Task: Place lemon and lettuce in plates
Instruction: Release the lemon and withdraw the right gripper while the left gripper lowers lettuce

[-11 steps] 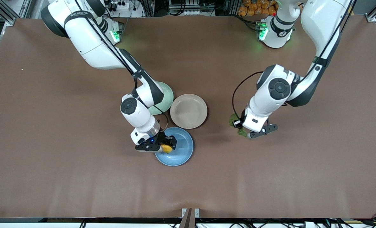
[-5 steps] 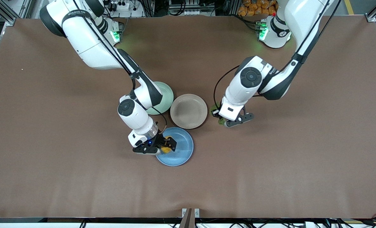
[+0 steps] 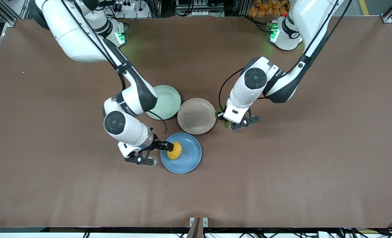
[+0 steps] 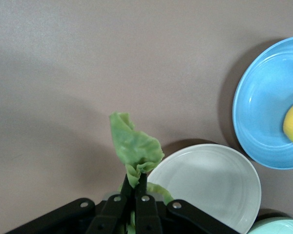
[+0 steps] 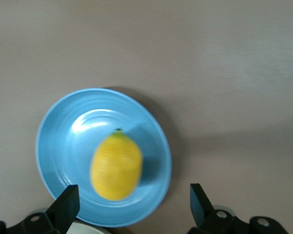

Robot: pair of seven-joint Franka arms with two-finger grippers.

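Note:
The lemon (image 3: 174,150) lies in the light blue plate (image 3: 189,159); it also shows in the right wrist view (image 5: 116,166) on that plate (image 5: 63,141). My right gripper (image 3: 157,153) is open and empty, over the blue plate's edge toward the right arm's end. My left gripper (image 3: 225,119) is shut on the lettuce (image 4: 134,146), which hangs from its fingers just beside the beige-pink plate (image 3: 196,115) at the rim toward the left arm's end. The beige plate (image 4: 210,185) is bare.
A mint green plate (image 3: 164,99) stands beside the beige plate, toward the right arm's end and touching it. The three plates cluster mid-table on the brown tabletop (image 3: 282,172). The right arm's forearm reaches over the mint plate's edge.
My right gripper has opened, let the lemon drop into the blue plate and drawn back toward the right arm's end. My left gripper has carried the lettuce up to the beige plate's rim.

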